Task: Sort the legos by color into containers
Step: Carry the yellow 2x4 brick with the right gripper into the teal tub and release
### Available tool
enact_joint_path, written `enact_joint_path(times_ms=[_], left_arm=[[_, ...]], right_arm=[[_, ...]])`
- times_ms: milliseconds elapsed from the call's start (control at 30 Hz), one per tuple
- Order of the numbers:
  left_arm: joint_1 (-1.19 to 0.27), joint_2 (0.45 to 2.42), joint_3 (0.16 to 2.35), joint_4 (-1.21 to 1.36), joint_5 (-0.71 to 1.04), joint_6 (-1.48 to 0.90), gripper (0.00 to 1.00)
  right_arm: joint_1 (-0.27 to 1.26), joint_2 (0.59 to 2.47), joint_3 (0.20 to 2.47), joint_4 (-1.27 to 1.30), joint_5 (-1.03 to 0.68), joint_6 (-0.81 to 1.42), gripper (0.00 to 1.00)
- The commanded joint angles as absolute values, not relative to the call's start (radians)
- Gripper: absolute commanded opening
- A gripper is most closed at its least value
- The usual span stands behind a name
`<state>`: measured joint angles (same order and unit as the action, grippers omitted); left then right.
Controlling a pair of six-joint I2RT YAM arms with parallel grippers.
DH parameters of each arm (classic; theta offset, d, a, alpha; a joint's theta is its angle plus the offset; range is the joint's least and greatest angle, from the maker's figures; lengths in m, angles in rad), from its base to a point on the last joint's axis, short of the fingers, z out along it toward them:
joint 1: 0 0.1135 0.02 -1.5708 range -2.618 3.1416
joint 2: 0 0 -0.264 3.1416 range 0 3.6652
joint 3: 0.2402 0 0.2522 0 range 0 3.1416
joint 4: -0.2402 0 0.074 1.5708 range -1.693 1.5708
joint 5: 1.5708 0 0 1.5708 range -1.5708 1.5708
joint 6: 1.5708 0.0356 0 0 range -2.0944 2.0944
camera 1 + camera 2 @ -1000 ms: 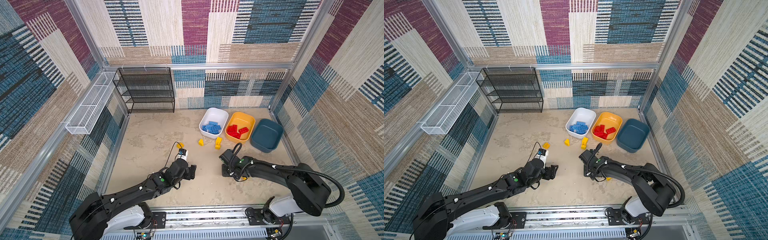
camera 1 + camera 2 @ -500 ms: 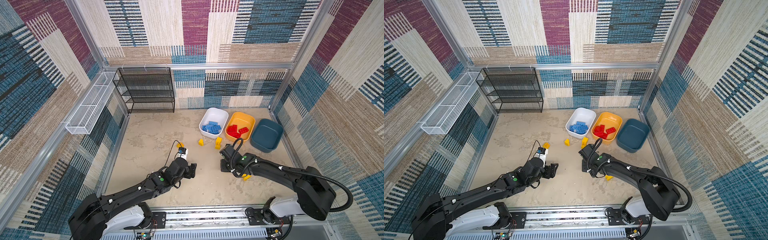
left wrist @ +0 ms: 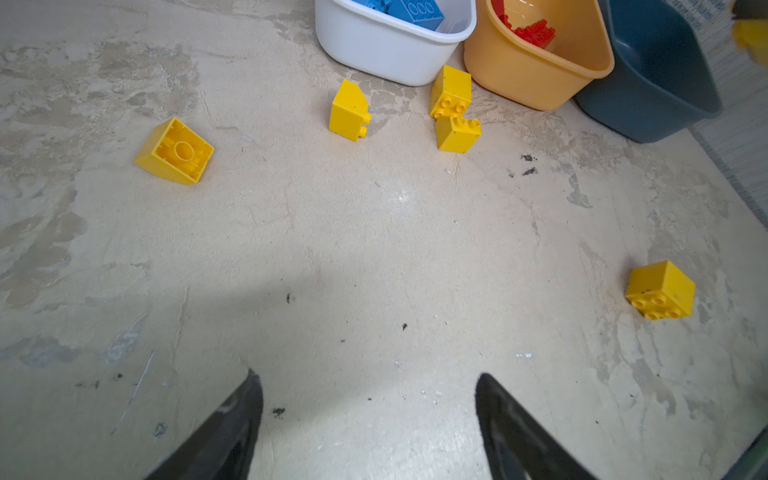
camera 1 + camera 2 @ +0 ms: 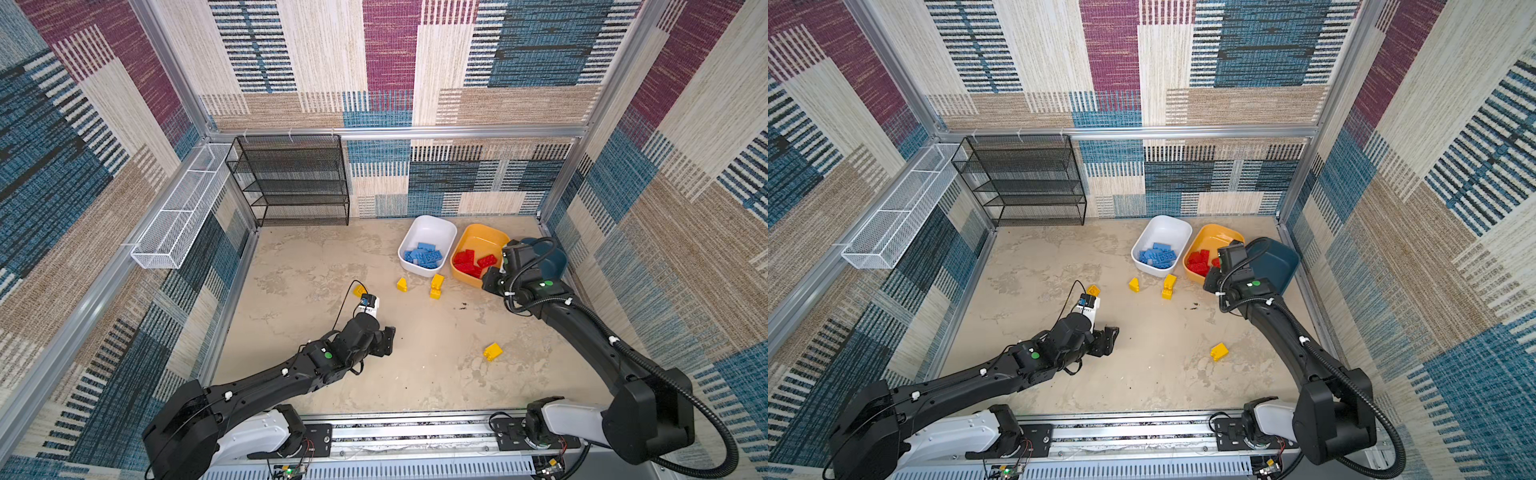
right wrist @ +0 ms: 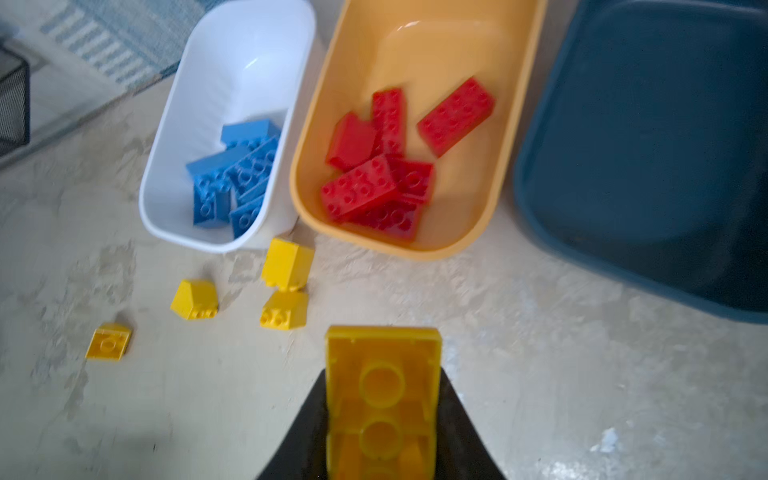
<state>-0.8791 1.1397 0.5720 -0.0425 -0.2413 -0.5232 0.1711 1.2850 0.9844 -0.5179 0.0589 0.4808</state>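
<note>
1. My right tool (image 5: 382, 386) is clamped on a yellow brick (image 5: 382, 353), black fingers (image 5: 309, 432) pressed to its two sides and its hollow underside turned to the wrist camera
2. Seen in both top views, that right tool (image 4: 490, 282) hangs just in front of the near rim of the yellow-orange tub (image 4: 482, 237); my wrist partly hides the dark teal tub (image 4: 555, 259) behind it
3. My left tool (image 3: 368, 382) sits low over the middle of the surface (image 3: 374, 249), its fingers spread wide apart over bare, stained tabletop
4. The white tub (image 4: 434, 232) holds the blue bricks (image 4: 424, 255) in a heap, and the yellow-orange tub right beside it holds the red bricks (image 4: 469, 262)
5. Five more yellow pieces lie loose on the surface: a sloped brick (image 3: 348, 110) just in front of the white tub, and a pair of bricks (image 3: 451, 91) touching each other before the gap between the white and yellow-orange tubs
6. An upturned brick (image 3: 174, 151) lies hollow side up close by my left wrist camera, and a lone brick (image 3: 660, 291) rests on its side, well apart from the rest, towards my right arm
</note>
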Motion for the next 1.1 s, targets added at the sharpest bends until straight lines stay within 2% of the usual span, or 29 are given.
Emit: enact_joint_path(times_ms=[0,267,567,667,800,900,1067], left_arm=[[-0.880,1.143,0.585,-0.051,-0.221,-0.492,0.81],[-0.880,1.164,0.577,-0.031,-0.201,-0.502,0.81],[-0.880,1.185,0.584,-0.022,-0.204,-0.500,0.81],[-0.881,1.204,0.594,-0.007,-0.209,-0.500,0.81],[-0.880,1.273,0.660,-0.002,-0.209,-0.484,0.80],[-0.881,1.349,0.735,-0.011,-0.197,-0.469,0.79],[-0.880,1.494,0.871,-0.036,-0.151,-0.459,0.76]], right_arm=[[0.070,1.308,0.973,-0.411,-0.024,0.477,0.28],[-0.136,1.431,0.992,-0.312,-0.153,0.491,0.28],[-0.220,1.531,1.046,-0.289,-0.184,0.484,0.36],[-0.233,1.548,1.049,-0.275,-0.189,0.481,0.42],[-0.236,1.540,1.048,-0.250,-0.183,0.489,0.58],[-0.236,1.526,1.049,-0.238,-0.195,0.498,0.66],[-0.236,1.451,1.028,-0.219,-0.218,0.488,0.69]])
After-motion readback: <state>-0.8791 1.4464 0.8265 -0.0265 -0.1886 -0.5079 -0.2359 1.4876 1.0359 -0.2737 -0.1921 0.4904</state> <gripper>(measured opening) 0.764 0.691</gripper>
